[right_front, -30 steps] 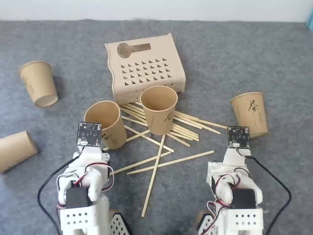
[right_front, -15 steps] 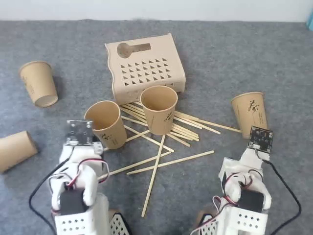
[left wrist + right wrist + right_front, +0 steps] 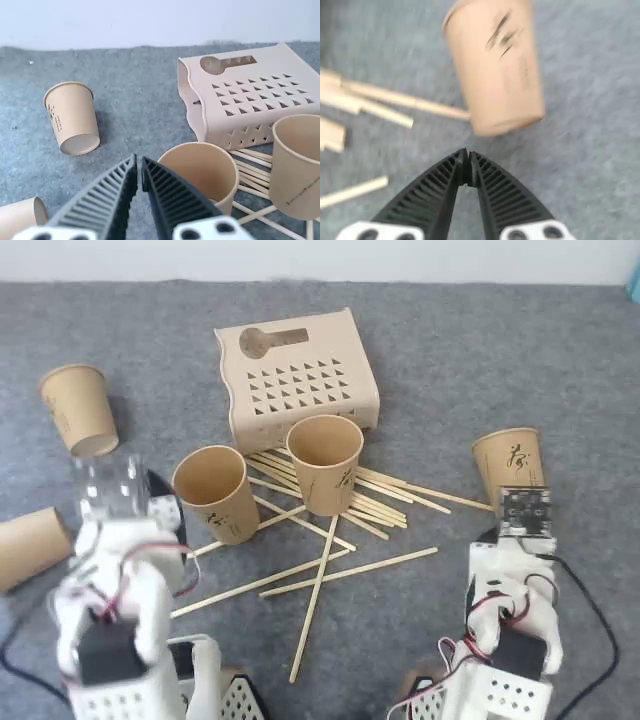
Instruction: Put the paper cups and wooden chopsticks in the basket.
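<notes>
The basket [image 3: 296, 380] sits toward the desk's [image 3: 450, 360] far edge. The left gripper [image 3: 138, 162] points across the desk, the right gripper [image 3: 466, 157] down at a cup [image 3: 495, 65] by the right edge, both jaws clenched empty. Loose chopsticks [image 3: 330, 505] lie mid-desk.

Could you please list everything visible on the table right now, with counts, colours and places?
paper cups: five, tan; two upright at centre, two at the left, one at the right
wooden chopsticks: many, pale wood; scattered around the centre cups
basket: one, beige; behind the centre cups
mat: one, grey; covers the table
left gripper: one, black; shut, near left
right gripper: one, black; shut, just short of the right cup
</notes>
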